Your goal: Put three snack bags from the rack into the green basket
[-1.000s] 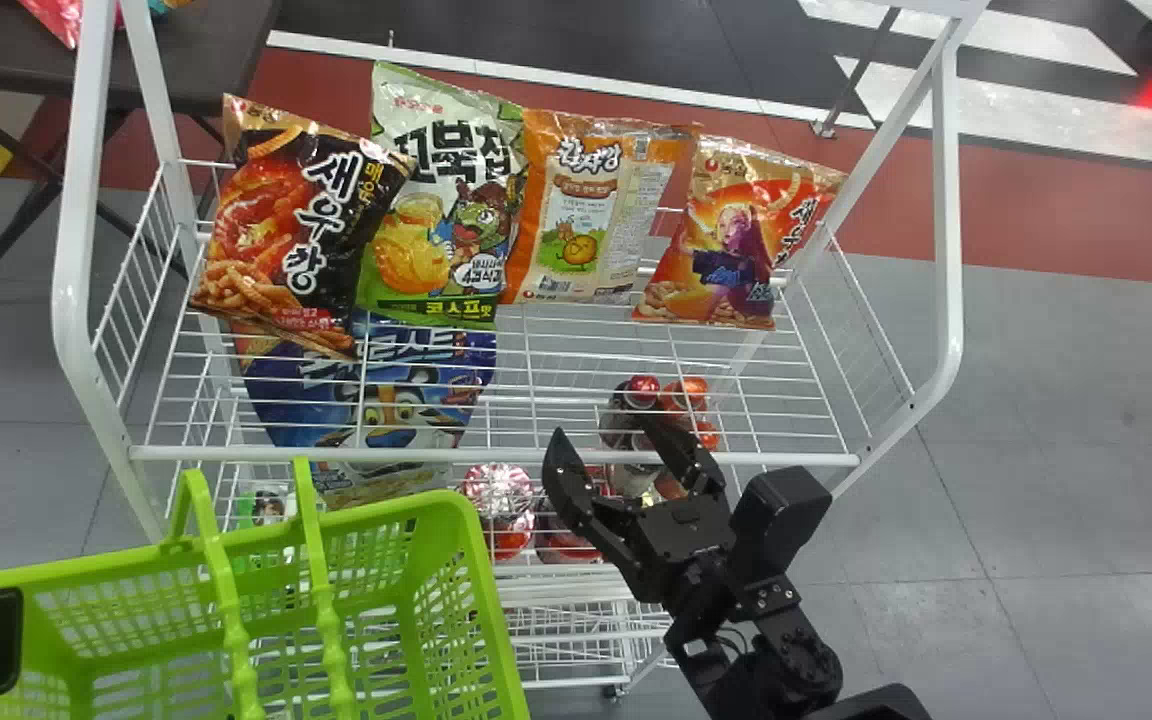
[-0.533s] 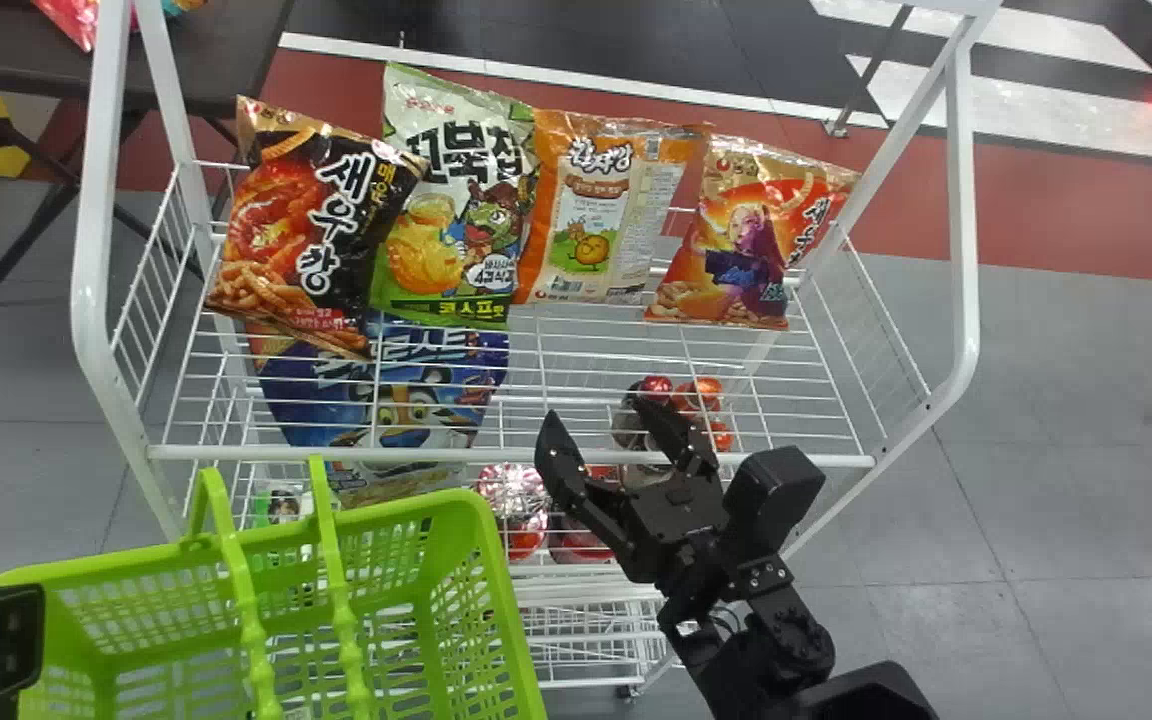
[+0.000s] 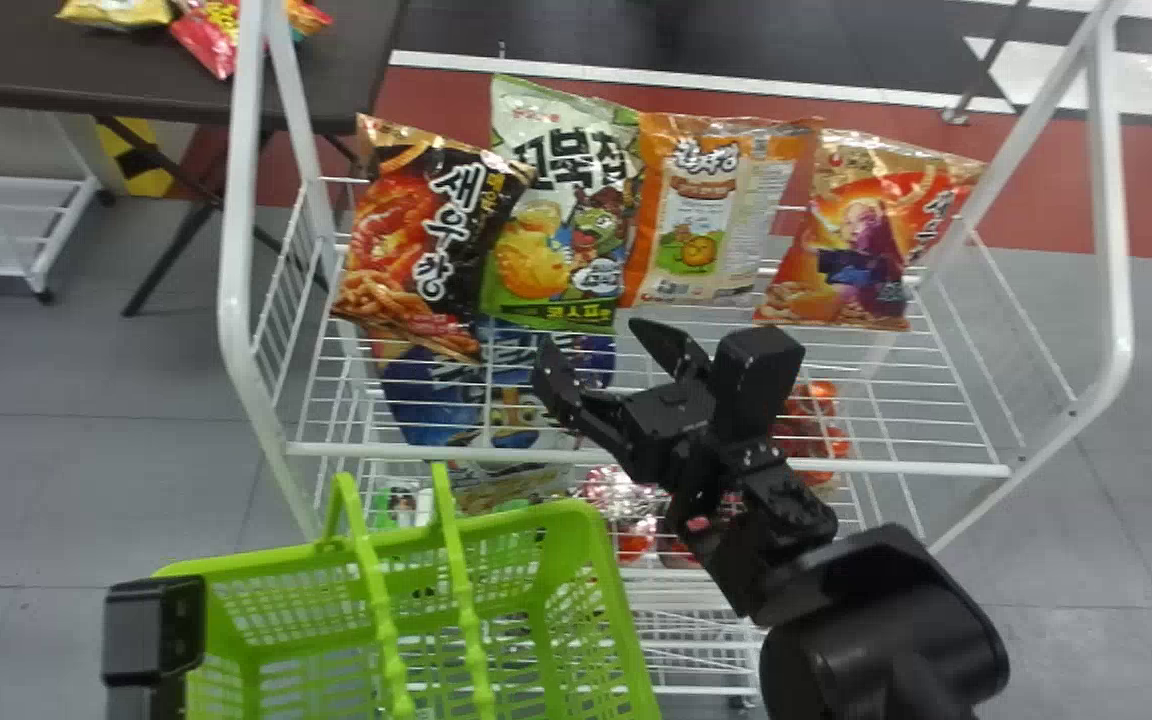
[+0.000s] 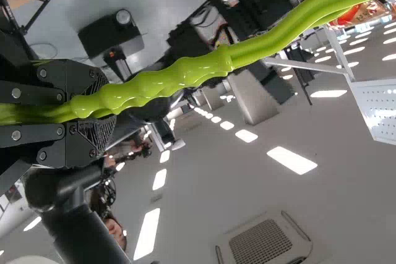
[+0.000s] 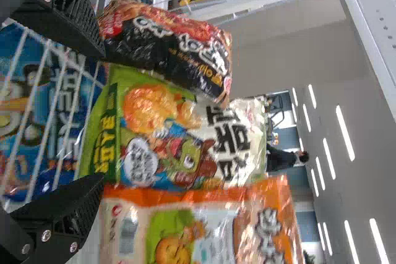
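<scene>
- Head view, far left: a dark table (image 3: 36,75) carries a yellow bag (image 3: 116,10) and a red bag (image 3: 211,40).
- Lower left: the left gripper (image 3: 154,635) is at the left side of the green basket (image 3: 541,515). In the left wrist view, the left gripper (image 4: 102,104) is closed on the basket handle (image 4: 204,69).
- Center: the green basket is positioned near the near edge of the white wire rack (image 3: 916,467).
- Upper shelf, far left corner: the black-and-red bag (image 3: 426,235) leans, overlapping its neighbor.
- Beneath the upper shelf, left half: a blue bag (image 3: 436,390) is seen through the wires.
- Upper shelf, far edge, next right: the green-and-white bag (image 3: 556,225).
- Over the shelf: the right gripper (image 3: 588,331) is wide open, holding nothing, near the lower end of the green-and-white bag; contact cannot be determined.
- Far edge, next right: the orange-and-cream bag (image 3: 711,215) adjoins the green-and-white bag.
- Beneath the shelf, right half: red items (image 3: 811,430).
- Far right corner: the red-and-gold bag (image 3: 856,240) leans back.
</scene>
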